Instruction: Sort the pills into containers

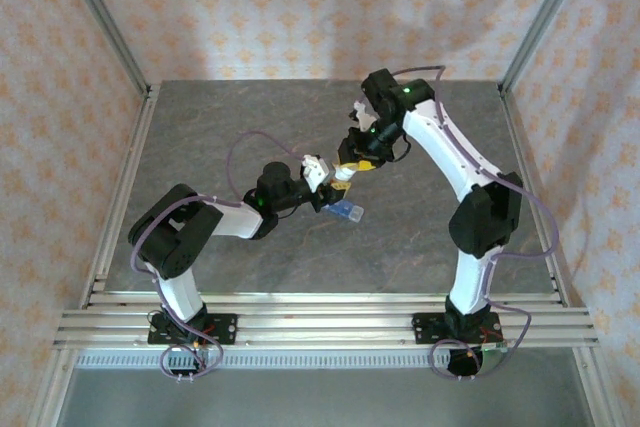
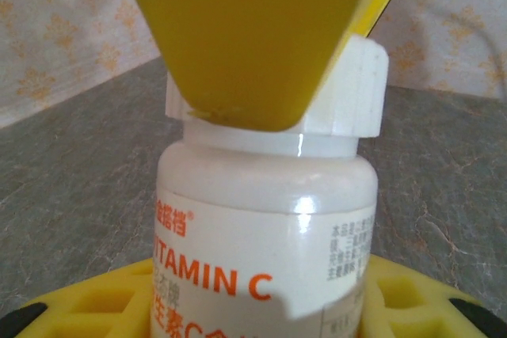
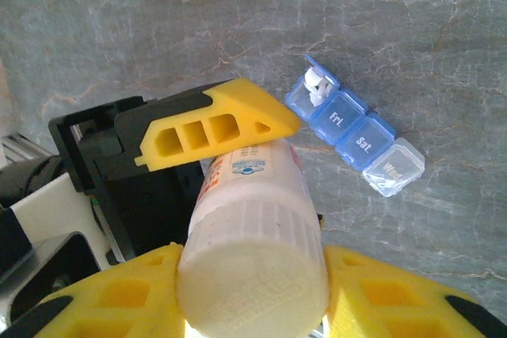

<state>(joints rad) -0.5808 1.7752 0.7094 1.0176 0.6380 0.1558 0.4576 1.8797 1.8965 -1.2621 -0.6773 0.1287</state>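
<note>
Two claws working: left claw (image 2: 253, 306) clamping vitamin bottle (image 2: 261, 219), right claw (image 1: 360, 159) flanking cap (image 3: 253, 275), pinch you cannot tell. You are probably uncapping; next needing firm twist. Pill box (image 3: 356, 136) lying on table (image 3: 119, 21) nearby.

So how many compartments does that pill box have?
4, in a row along the pill box: one open at upper left, then Fri., Sat., and a clear one at lower right. More may be hidden.
</note>
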